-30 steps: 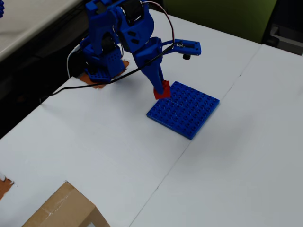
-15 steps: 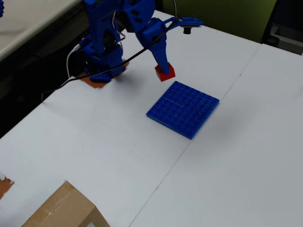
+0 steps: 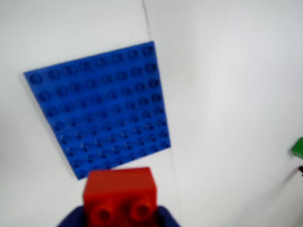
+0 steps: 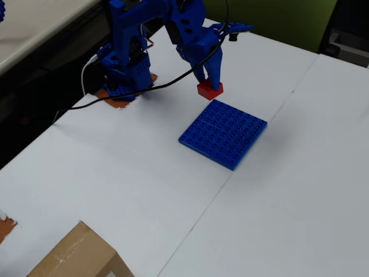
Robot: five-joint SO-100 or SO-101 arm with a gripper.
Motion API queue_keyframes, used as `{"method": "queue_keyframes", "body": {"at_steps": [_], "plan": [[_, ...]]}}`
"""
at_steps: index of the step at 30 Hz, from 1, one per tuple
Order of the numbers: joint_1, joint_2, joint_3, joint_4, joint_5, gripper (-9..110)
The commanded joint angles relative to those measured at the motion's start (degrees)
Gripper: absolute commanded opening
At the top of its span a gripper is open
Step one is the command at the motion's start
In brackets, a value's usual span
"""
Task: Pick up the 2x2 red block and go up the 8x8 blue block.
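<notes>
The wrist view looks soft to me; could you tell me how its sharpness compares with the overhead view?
Wrist view: blurred throughout, the blue plate's studs smeared, the red block soft-edged. Overhead view: clearly sharper, studs on the plate distinct, light even, only a faint shadow beside the plate.

text: none legible | labels, brands, numbers: none seen on cardboard box or counter | wrist view blurred, possibly hiding small marks
</notes>
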Motion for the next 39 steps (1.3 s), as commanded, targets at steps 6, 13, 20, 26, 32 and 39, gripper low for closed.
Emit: {"method": "queue_keyframes", "body": {"at_steps": [6,13,20,26,32,39], "plan": [[-2.29,-2.99,-2.46,-2.72,-4.22,1],[-3.43,-5.98,-4.22,-3.08,-6.15,1],[-3.25,-6.77,-5.54,-2.29,-8.17,1],[-1.76,-6.59,-5.54,-1.76,-12.04,1],[-1.49,-6.86,-5.63,-2.02,-12.92,1],[-1.49,-7.29,-5.63,-2.64,-12.83,1]]}}
